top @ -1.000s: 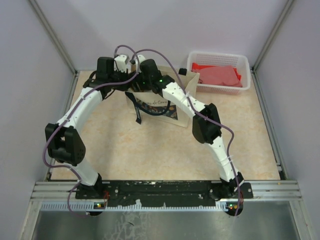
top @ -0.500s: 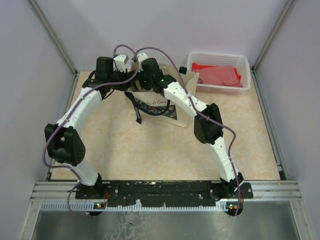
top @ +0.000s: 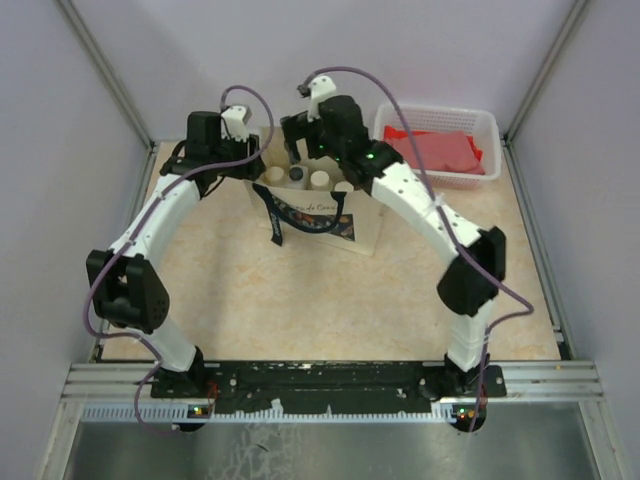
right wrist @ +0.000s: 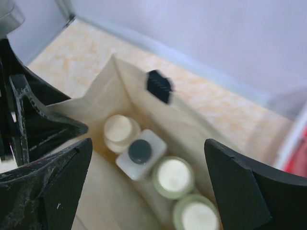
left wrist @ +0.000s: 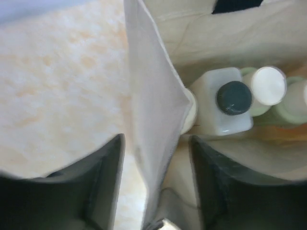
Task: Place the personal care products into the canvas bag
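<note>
Right pincer [right wrist: 147, 143] hung wide open with nothing in it. Straight below it sat the canvas bag [right wrist: 100, 96], mouth up on the worktop [top: 250, 290]. Looking down between its fingers, four bottles stood upright in a row inside the bag: a cream-capped bottle [right wrist: 119, 129] at the end nearest the left arm, then the white bottle with the dark cap [right wrist: 139, 152] touching it, then an olive-green bottle [right wrist: 173, 176] and a second olive-green one [right wrist: 197, 216], both with cream caps.

Left pincer [left wrist: 156, 143] had its jaws apart too — one finger outside the bag, one inside, with the bag's side wall running up between them. As far as I could tell it wasn't squeezing the cloth. The white bottle was just beyond its inner finger.

A navy handle [right wrist: 158, 86] showed on the bag wall beyond the right pincer, and a white basket [top: 440, 108] with red stuff in it sat off to that pincer's right — apart from the bag.
</note>
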Tool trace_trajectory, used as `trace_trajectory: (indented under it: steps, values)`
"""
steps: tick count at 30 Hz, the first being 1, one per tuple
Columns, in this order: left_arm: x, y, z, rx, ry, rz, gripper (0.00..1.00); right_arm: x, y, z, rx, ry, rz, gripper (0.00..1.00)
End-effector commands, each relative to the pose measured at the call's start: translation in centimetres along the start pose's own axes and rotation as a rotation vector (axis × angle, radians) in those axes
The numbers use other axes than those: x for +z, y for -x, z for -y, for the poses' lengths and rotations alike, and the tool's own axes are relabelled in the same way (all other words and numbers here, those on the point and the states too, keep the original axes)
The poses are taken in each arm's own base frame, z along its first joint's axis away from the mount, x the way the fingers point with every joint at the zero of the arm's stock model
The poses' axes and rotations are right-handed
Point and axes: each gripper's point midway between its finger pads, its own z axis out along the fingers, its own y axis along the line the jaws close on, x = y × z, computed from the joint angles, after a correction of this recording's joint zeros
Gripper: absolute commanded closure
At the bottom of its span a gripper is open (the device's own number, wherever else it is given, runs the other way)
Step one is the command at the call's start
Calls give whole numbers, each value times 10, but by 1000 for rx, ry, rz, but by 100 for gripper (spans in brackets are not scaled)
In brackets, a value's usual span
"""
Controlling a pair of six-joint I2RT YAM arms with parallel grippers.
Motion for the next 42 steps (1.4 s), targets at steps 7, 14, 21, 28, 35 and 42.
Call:
trace_trajectory:
  steps: [7,14,21,28,35,42]
  values:
    - [-45,81,-3,51,19,269,0,-140,52,85,3,-297,177,1]
    - [-72,113,-23,31,141,361,0,-160,0,151,67,-463,40,1]
    - [-102,117,-71,-19,281,375,0,-194,-28,244,208,-643,-1,1]
    - [-106,88,-116,-154,370,325,0,-216,-70,303,269,-793,-110,1]
    - [-110,68,-149,-281,577,269,0,-225,-100,328,305,-858,-180,1]
    - [-115,68,-148,-279,583,293,0,-225,-96,337,290,-874,-175,1]
